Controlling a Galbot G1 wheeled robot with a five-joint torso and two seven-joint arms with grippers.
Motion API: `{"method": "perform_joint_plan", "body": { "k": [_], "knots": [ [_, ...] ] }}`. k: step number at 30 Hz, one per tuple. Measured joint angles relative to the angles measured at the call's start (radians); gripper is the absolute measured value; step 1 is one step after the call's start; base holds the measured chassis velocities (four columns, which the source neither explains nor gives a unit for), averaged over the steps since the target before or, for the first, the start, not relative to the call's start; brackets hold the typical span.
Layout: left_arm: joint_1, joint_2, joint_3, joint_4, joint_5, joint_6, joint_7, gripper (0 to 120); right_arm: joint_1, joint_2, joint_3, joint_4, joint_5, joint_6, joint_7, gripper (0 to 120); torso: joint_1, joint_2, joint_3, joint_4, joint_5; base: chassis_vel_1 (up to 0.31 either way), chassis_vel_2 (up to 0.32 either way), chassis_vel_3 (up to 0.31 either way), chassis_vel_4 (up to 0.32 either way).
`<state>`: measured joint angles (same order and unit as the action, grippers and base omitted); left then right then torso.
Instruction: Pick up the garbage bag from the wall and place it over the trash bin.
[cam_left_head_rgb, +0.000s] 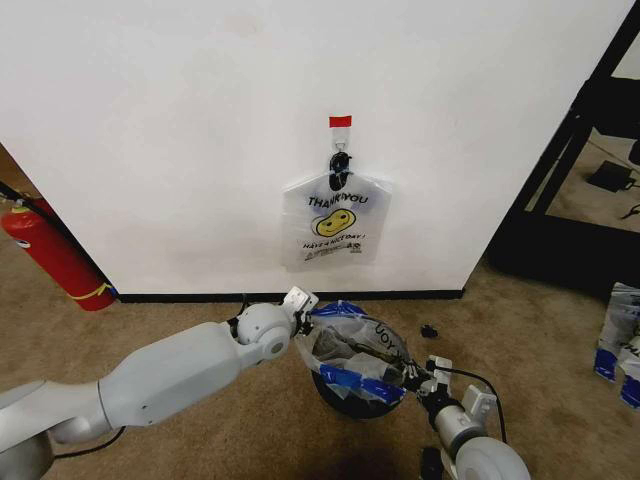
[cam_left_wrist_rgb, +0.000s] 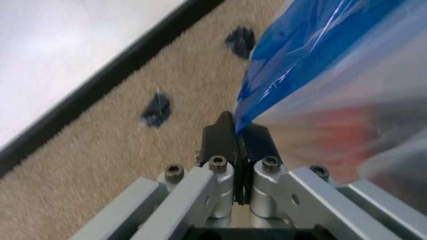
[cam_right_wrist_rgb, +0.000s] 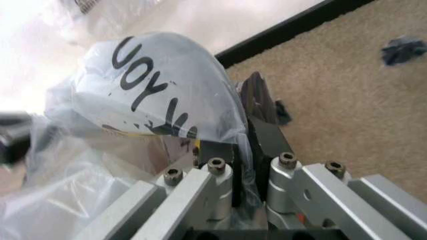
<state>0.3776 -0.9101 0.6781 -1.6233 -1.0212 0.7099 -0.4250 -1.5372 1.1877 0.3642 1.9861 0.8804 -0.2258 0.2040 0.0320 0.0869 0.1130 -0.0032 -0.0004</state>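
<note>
Smooth grey-white arm shells, silver screwed linkages and black fingertips (cam_left_wrist_rgb: 227, 137) form each pincer.

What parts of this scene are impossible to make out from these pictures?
- Trash bin, head view: the garbage bag covers its rim and inside.
- Left gripper, head view: fingertips too small to make out.
</note>
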Motion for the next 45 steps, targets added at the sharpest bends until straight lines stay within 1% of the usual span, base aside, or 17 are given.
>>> {"method": "perform_joint_plan", "body": {
  "k": [3, 8, 10, 15, 18, 21, 22, 24, 25, 30, 32, 34, 36, 38, 40, 41, 45],
  "knots": [
    [0.017, 0.010, -0.013, -0.002, -0.006, 0.003, 0.005, 0, 0.005, 0.005, 0.006, -0.001, 0.031, 0.011, -0.009, 1, 0.000, 0.000, 0.000, 0.0005, 0.0003, 0.000, 0.000, 0.000, 0.000],
    [0.050, 0.028, -0.051, -0.015, -0.039, 0.006, 0.010, 0, 0.011, 0.023, 0.020, -0.007, 0.064, 0.043, -0.030, 1, 0.000, 0.000, 0.000, 0.0000, 0.0001, 0.000, 0.000, 0.000, 0.000],
    [0.052, 0.030, -0.055, -0.017, -0.044, 0.006, 0.010, 0, 0.012, 0.026, 0.020, -0.009, 0.064, 0.048, -0.031, 1, 0.000, 0.000, 0.000, 0.0000, 0.0002, 0.000, 0.000, 0.000, 0.000],
    [0.074, 0.051, -0.098, -0.046, -0.118, 0.022, 0.008, 0, 0.012, 0.034, 0.019, -0.034, 0.033, 0.084, -0.066, 1, 0.000, 0.000, 0.000, 0.0000, 0.0002, 0.000, 0.000, 0.000, 0.000],
    [0.076, 0.055, -0.106, -0.051, -0.129, 0.025, 0.007, 0, 0.010, 0.035, 0.015, -0.039, 0.024, 0.088, -0.071, 1, 0.000, 0.000, 0.000, 0.0000, 0.0003, 0.000, 0.000, 0.000, 0.000],
    [0.086, 0.059, -0.126, -0.070, -0.136, 0.029, 0.005, 12, 0.013, 0.045, 0.004, -0.045, 0.012, 0.095, -0.067, 1, 0.000, 0.000, 0.000, 0.0001, 0.0002, 0.000, 0.000, 0.000, 0.000],
    [0.090, 0.059, -0.138, -0.080, -0.136, 0.029, 0.005, 19, 0.015, 0.049, 0.000, -0.046, 0.010, 0.095, -0.063, 1, 0.000, 0.000, 0.000, 0.0001, 0.0001, 0.000, 0.000, 0.000, 0.000],
    [0.092, 0.059, -0.145, -0.086, -0.136, 0.029, 0.004, 21, 0.016, 0.050, -0.002, -0.046, 0.009, 0.095, -0.061, 1, 0.000, 0.000, 0.000, 0.0001, 0.0002, 0.000, 0.000, 0.000, 0.000],
    [0.097, 0.061, -0.162, -0.104, -0.133, 0.029, 0.001, 27, 0.019, 0.053, -0.007, -0.047, 0.004, 0.094, -0.055, 1, 0.000, 0.000, 0.000, 0.0001, 0.0003, 0.000, 0.000, 0.000, 0.000],
    [0.108, 0.094, -0.217, -0.189, -0.123, 0.028, -0.003, 49, 0.025, 0.059, -0.012, -0.051, 0.002, 0.077, -0.032, 1, 0.000, 0.000, 0.000, 0.0001, 0.0002, 0.000, 0.000, 0.000, 0.000],
    [0.111, 0.098, -0.222, -0.198, -0.121, 0.028, -0.003, 51, 0.026, 0.059, -0.012, -0.051, 0.002, 0.076, -0.030, 1, 0.000, 0.000, 0.000, 0.0000, 0.0002, 0.000, 0.000, 0.000, 0.000],
    [0.142, 0.132, -0.262, -0.260, -0.067, 0.017, -0.001, 61, 0.029, 0.061, -0.012, -0.051, 0.004, 0.070, -0.023, 1, 0.000, 0.000, 0.000, 0.0000, 0.0003, 0.000, 0.000, 0.000, 0.000],
    [0.192, 0.165, -0.313, -0.325, -0.013, -0.031, 0.020, 69, 0.031, 0.063, -0.010, -0.052, 0.006, 0.066, -0.017, 1, 0.000, 0.000, 0.000, 0.0002, 0.0000, 0.000, 0.000, 0.000, 0.000],
    [0.212, 0.176, -0.335, -0.349, 0.011, -0.048, 0.035, 73, 0.032, 0.064, -0.009, -0.053, 0.007, 0.065, -0.015, 1, 0.000, 0.000, 0.000, 0.0000, 0.0000, 0.000, 0.000, 0.000, 0.000],
    [0.293, 0.224, -0.399, -0.430, 0.099, -0.102, 0.100, 81, 0.034, 0.064, -0.007, -0.056, 0.012, 0.060, -0.010, 1, 0.000, 0.000, 0.000, -0.0001, 0.0004, 0.000, 0.000, 0.000, 0.000],
    [0.366, 0.260, -0.430, -0.488, 0.189, -0.143, 0.159, 86, 0.035, 0.065, -0.006, -0.060, 0.014, 0.056, -0.007, 1, 0.000, 0.000, 0.000, 0.0005, 0.0003, 0.000, 0.000, 0.000, 0.000],
    [0.517, 0.313, -0.440, -0.580, 0.439, -0.229, 0.283, 98, 0.040, 0.074, -0.004, -0.071, 0.019, 0.053, -0.001, 1, 0.000, 0.000, 0.000, 0.0009, 0.0003, 0.000, 0.000, 0.000, 0.000]
  ]
}}
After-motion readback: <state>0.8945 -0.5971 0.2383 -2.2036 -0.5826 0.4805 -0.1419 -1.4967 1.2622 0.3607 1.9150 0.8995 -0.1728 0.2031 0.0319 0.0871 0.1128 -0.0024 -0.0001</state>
